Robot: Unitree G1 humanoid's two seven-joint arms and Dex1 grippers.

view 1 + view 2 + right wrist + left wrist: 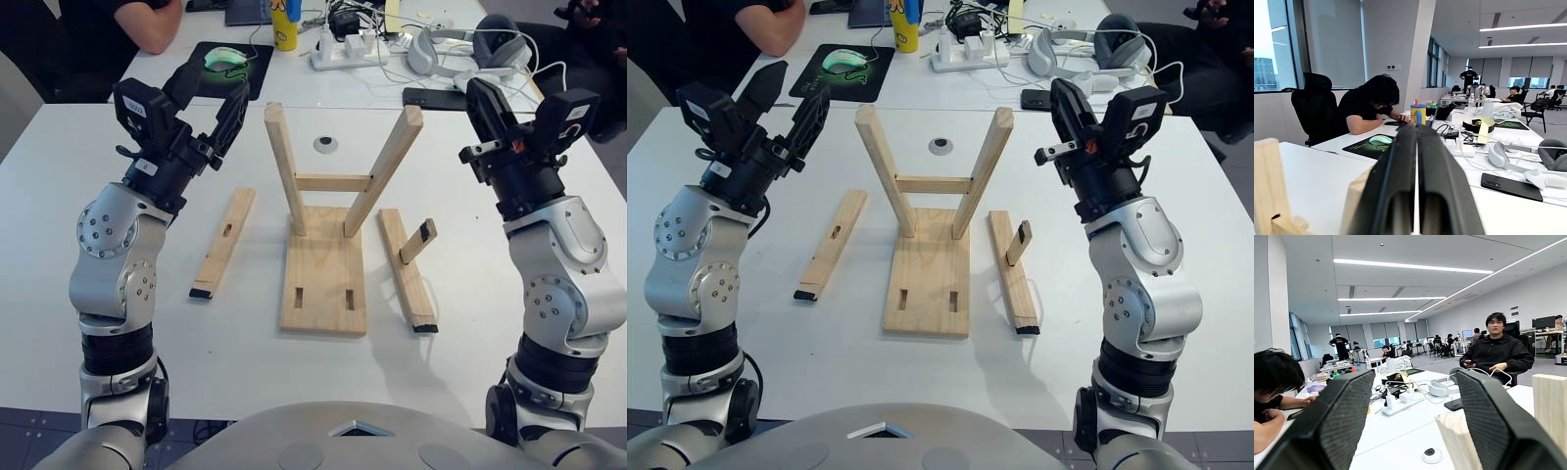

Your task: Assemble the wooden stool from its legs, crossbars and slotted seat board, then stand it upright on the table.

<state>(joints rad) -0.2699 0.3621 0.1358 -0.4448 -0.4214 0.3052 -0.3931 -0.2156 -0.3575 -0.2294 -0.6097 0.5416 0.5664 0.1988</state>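
The slotted seat board (pixel 323 284) lies flat on the white table. Two legs (pixel 282 162) (pixel 387 166), joined by a crossbar (pixel 333 182), stand up from its far end and lean apart. A loose leg (pixel 223 242) lies to the board's left. Another leg (pixel 407 269) lies to its right with a short crossbar (pixel 418 241) stuck in it. My left gripper (pixel 211 96) is held open in the air, left of the standing legs, with nothing between its fingers (pixel 1327 431). Raised to the right of the legs, my right gripper (pixel 482 106) is shut and empty, its fingers (pixel 1400 186) pressed together.
A round grommet (pixel 326 145) sits in the table behind the legs. On the desk beyond are a black phone (pixel 431 98), a VR headset, a power strip (pixel 348 49), a yellow cup (pixel 284 24) and a mouse (pixel 227 59) on a black pad.
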